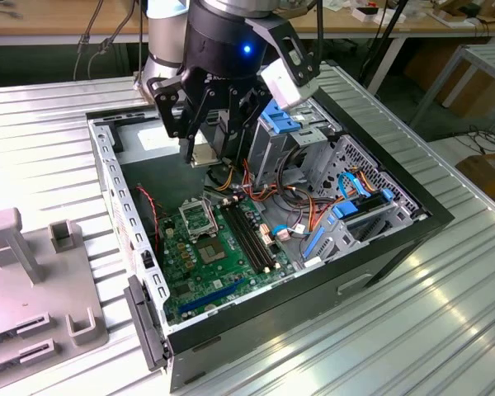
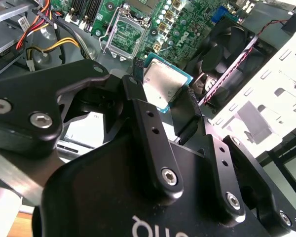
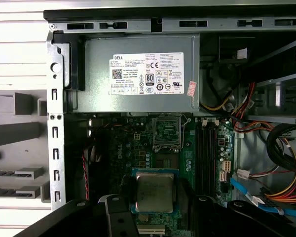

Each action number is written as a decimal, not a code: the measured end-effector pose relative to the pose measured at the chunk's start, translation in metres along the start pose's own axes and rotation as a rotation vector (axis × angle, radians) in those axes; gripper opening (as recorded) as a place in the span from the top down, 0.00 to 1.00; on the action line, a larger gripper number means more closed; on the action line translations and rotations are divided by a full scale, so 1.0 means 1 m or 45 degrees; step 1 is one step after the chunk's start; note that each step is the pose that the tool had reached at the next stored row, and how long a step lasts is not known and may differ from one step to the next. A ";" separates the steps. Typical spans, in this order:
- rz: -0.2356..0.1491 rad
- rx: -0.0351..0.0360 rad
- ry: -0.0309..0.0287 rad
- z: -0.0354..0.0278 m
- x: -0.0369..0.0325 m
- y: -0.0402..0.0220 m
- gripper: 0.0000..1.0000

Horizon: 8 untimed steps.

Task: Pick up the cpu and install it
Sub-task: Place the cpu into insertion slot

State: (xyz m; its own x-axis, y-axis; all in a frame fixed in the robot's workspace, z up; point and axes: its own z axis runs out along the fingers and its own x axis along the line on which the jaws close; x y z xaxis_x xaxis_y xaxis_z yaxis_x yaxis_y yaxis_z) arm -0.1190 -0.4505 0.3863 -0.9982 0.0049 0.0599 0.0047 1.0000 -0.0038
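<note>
Fingers (image 2: 143, 113) clamped on cpu (image 3: 154, 191) edges, chip hanging over board (image 1: 223, 272) in pc case (image 1: 115, 177), near empty socket (image 3: 167, 132), not seated. Risk: tilt/misrotation at set-down = bent pins; thin edge grip cld slip.

On the table (image 1: 445, 330), an open computer case (image 1: 330, 285); inside, flat on its floor, the motherboard (image 1: 223, 268). Above the board and clear of it, the cpu (image 2: 162, 88), clamped between the fingers of the gripper (image 1: 206, 142). On the board, between power supply (image 3: 138, 74) and held cpu, the socket (image 1: 196, 219). Just beside the socket, toward the exterior view's right, memory slots (image 1: 252, 239); farther right, the drive cage (image 1: 293, 136). Outside the case, at the exterior view's left, a fixture (image 1: 33, 280) on the table.
</note>
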 end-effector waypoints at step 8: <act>0.000 0.0000 -0.0001 0.0002 0.0000 -0.0018 0.53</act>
State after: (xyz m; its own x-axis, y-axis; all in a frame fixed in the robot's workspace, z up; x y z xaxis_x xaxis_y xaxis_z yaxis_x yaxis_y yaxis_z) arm -0.1190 -0.4523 0.3861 -0.9982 0.0049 0.0599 0.0047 1.0000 -0.0038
